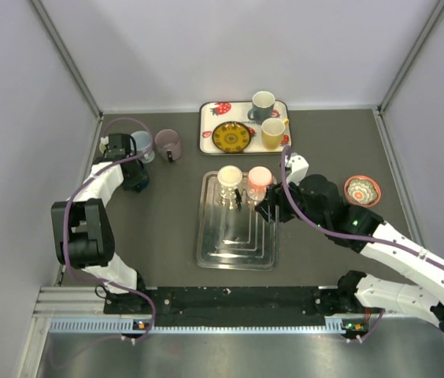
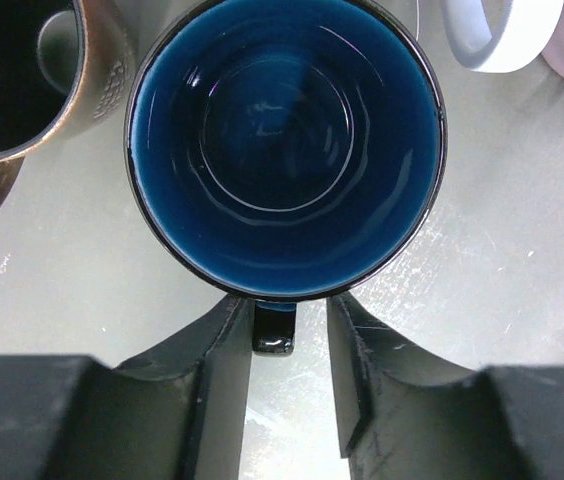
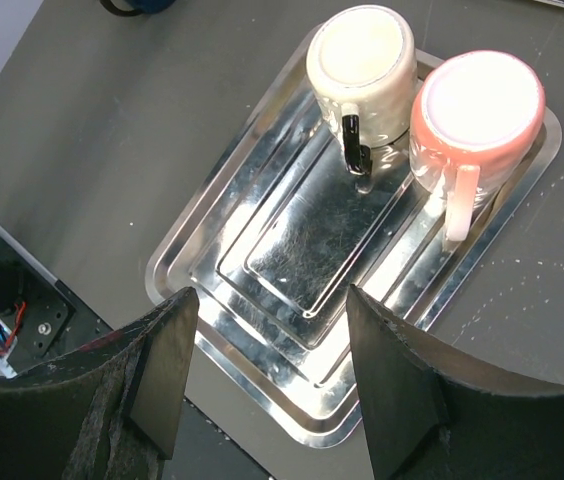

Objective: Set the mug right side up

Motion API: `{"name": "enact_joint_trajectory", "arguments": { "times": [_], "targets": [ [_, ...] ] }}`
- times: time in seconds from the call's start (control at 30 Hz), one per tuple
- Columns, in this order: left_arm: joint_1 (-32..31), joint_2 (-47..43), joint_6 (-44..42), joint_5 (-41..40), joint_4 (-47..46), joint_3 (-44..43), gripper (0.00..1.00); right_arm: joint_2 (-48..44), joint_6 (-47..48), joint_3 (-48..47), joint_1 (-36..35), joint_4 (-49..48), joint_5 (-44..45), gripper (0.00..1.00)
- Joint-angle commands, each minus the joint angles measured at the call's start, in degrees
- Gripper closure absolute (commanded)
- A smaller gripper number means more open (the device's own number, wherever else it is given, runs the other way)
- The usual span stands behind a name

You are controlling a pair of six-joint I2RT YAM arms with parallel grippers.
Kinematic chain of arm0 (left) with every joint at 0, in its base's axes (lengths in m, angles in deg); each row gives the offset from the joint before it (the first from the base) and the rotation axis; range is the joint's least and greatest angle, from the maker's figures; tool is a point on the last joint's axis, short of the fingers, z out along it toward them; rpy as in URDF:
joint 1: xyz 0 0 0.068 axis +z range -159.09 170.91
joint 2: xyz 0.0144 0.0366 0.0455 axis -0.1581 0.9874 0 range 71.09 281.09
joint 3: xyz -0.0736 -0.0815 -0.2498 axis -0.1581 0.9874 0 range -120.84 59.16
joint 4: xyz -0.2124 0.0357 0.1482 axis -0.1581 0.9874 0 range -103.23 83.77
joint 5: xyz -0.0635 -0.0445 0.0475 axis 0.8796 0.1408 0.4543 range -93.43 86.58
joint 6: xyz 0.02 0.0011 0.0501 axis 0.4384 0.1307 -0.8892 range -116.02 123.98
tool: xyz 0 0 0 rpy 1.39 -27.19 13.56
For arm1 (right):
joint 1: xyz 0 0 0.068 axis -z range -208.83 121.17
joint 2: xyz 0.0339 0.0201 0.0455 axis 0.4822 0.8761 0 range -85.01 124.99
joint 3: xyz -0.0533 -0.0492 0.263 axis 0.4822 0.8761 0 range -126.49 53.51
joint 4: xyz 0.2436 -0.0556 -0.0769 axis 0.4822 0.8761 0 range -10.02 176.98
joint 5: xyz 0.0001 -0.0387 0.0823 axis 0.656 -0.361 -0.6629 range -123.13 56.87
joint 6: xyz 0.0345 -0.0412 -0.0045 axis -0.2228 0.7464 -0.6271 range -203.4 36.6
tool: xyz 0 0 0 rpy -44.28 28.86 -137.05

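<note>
far left first: the left arm (image 1: 100, 185) has its jaws on either side of the handle (image 2: 274, 335) of the blue mug (image 2: 284, 150). that mug sits on the surface (image 1: 167, 220) mouth up (you can look straight down into the glaze). there's a gap between one jaw and the handle, so i'd call them released, not clenched. straddling the handle makes sense, since it's the one bit narrow enough to pinch.

just beside it are a pale mug (image 1: 142, 146) and a brownish mug (image 1: 167, 145), both upright as far as i can tell, and a mauve mug.

in the middle, a metal tray (image 1: 234, 236) carries a cream mug (image 1: 229, 181) and a pink mug (image 1: 259, 181) at its far end. both look bottoms-up to me, so i reckon those are the ones that need flipping.

the right arm (image 1: 395, 244) hangs by that tray's right edge near the pink one, jaws wide apart with nothing in them.

at the back, a strawberry tray (image 1: 206, 130) holds a grey mug (image 1: 262, 103), a yellow mug (image 1: 273, 132) and a patterned plate (image 1: 231, 136). far right sits a little bowl (image 1: 362, 190).

count: eight mugs, two trays, one plate, one bowl.
</note>
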Motion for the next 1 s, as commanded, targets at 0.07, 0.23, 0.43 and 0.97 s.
{"name": "enact_joint_trajectory", "arguments": {
  "times": [0.07, 0.23, 0.43, 0.97],
  "targets": [
    [0.5, 0.6, -0.1, -0.2, -2.9, -1.1, 0.72, -0.4, 0.8, 0.4, -0.2, -2.1, 0.7, 0.39],
    [0.5, 0.1, -0.1, 0.3, -2.8, -0.5, 1.0, -0.4, 0.8, 0.5, -0.1, -2.1, 0.8, 0.39],
    [0.5, -3.9, 0.1, 0.5, -2.3, 1.2, 1.0, -0.5, 0.4, 0.7, -0.1, -2.1, 0.8, 0.39],
    [-9.0, -35.1, 9.1, 7.0, 3.6, 5.8, 1.0, 0.2, -4.9, 0.0, -0.1, -5.2, -4.9, 0.41]
  ]
}}
